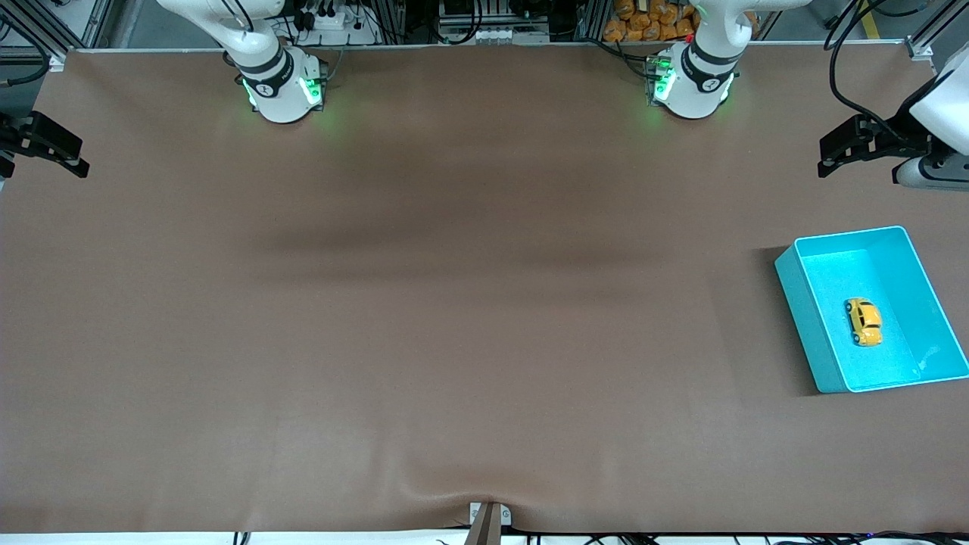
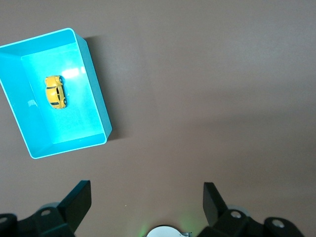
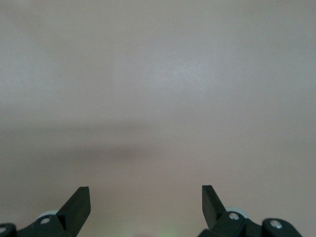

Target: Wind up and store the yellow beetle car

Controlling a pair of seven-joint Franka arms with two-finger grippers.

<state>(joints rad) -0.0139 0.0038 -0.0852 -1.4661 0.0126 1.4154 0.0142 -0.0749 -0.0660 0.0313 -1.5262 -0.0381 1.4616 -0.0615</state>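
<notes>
Lying in the turquoise bin [image 1: 802,303] at the left arm's end, the yellow beetle car [image 1: 864,322] sits closer to the open, empty left gripper [image 1: 852,147], while the right gripper [image 1: 45,144] waits open.

White arms, black end effectors

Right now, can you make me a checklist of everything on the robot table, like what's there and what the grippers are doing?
Surface: brown mat-covered table, slightly wrinkled at the edge nearest the front camera.
Job's things: tiny yellow beetle-shaped toy car lies inside the turquoise plastic bin, toward the left arm's end.
Clutter: nothing seen.
Grippers: left gripper open, empty, raised beside the bin; right gripper open, empty, waiting at its own end.
Cables: black cables at the robots' side.
Surroundings: metal frames, orange objects off the table.
</notes>
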